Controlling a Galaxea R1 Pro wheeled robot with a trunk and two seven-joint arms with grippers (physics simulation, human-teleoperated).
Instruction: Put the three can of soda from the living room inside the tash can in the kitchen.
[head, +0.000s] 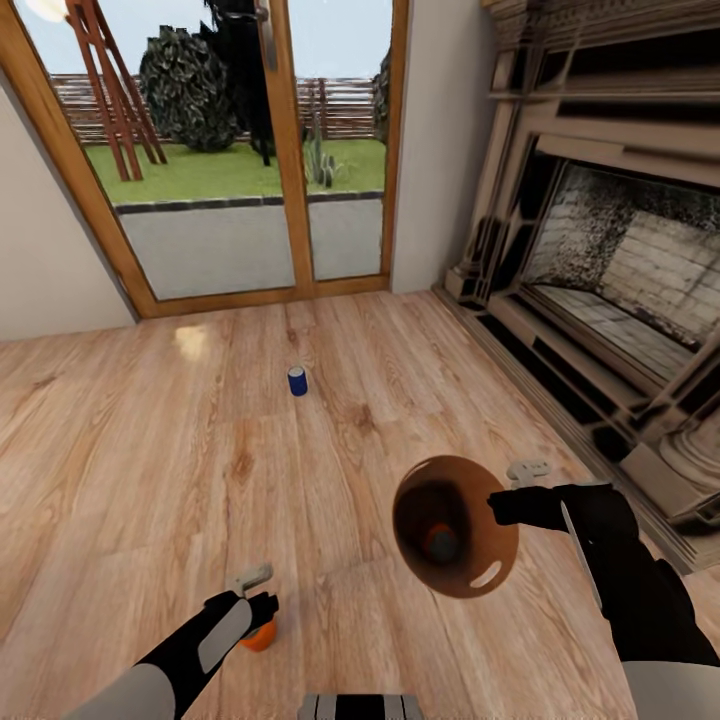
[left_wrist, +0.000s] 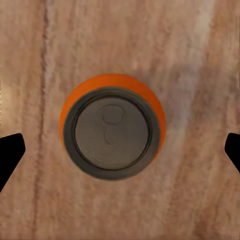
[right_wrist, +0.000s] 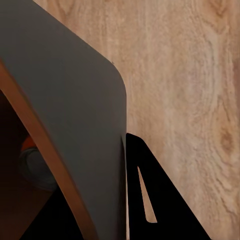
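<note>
Looking down from the head camera, a pale wood floor (head: 150, 450) runs to glass doors (head: 250, 150), with a brick fireplace (head: 620, 260) beside them. A small dark blue soda can (head: 297, 381) stands upright on the floor between the doors and the robot. The right gripper (head: 505, 503) clamps the rim of a round tan-brown-lined trash bucket (head: 455, 526), tilted toward the camera, an orange can (head: 440, 541) inside. The left gripper (head: 262, 605) hangs over a second orange soda can (head: 260, 634).

From the left wrist, that can's silver top (left_wrist: 112, 132) sits centred between the spread, non-touching fingertips (left_wrist: 10, 152).

From the right wrist, one black finger (right_wrist: 155, 200) lies against the bucket's grey wall (right_wrist: 75, 110).
</note>
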